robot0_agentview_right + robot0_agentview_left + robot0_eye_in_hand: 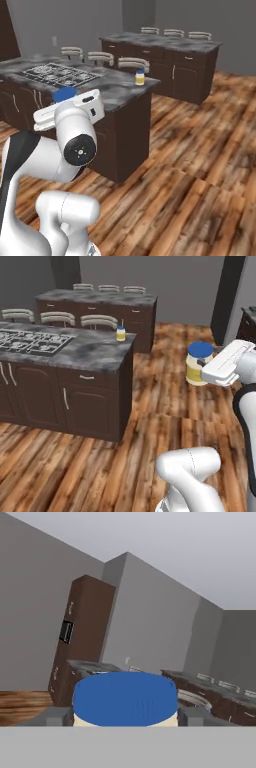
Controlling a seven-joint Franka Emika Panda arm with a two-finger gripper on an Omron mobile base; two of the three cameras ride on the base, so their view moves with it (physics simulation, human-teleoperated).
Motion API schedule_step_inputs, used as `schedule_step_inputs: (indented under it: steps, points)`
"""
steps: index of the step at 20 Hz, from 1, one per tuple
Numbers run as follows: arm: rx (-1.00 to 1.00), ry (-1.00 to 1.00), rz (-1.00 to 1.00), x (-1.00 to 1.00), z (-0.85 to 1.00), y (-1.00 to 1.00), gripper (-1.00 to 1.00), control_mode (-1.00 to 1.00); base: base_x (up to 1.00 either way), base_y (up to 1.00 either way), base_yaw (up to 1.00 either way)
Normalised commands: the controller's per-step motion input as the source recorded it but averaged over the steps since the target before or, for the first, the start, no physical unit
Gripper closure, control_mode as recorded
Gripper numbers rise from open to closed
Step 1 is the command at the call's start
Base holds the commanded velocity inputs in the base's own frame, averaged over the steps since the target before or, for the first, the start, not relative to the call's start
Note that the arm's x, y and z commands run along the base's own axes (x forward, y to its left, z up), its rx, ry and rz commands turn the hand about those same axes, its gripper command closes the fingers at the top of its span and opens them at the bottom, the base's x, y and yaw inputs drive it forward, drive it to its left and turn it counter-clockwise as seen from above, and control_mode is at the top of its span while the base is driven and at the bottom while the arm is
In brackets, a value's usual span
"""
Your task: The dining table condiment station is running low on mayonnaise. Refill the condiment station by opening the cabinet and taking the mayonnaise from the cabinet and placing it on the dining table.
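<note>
You have two mayonnaise jars: one mayonnaise clamped in your jaws above the floor, a second jar standing on the dining-table counter.

jar: cream-yellow body, blue lid
second jar: pale yellow body, blue lid, on the marbled top
desk: dark grey marbled stone top; dark brown panelled base; silver handles
hob: light grey grates on a dark plate
far counter: same grey marbled top, dark brown fronts
floor: plank pattern, streaked orange-brown and dark brown
chair backs: pale grey
walls: flat grey
tall unit: dark brown
arm: white, dark joints
</note>
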Motion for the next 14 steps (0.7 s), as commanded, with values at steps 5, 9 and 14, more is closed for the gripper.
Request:
schedule_step_inputs:
  steps: [5,9,14]
  points:
    - [0.0,0.0,0.0,0.0,0.0,0.0,1.0,1.0,1.0,-1.0,0.28]
    - [0.0,0.0,0.0,0.0,0.0,0.0,1.0,1.0,1.0,-1.0,0.27]
    - [0.0,0.0,0.0,0.0,0.0,0.0,1.0,1.0,1.0,-0.43,0.32]
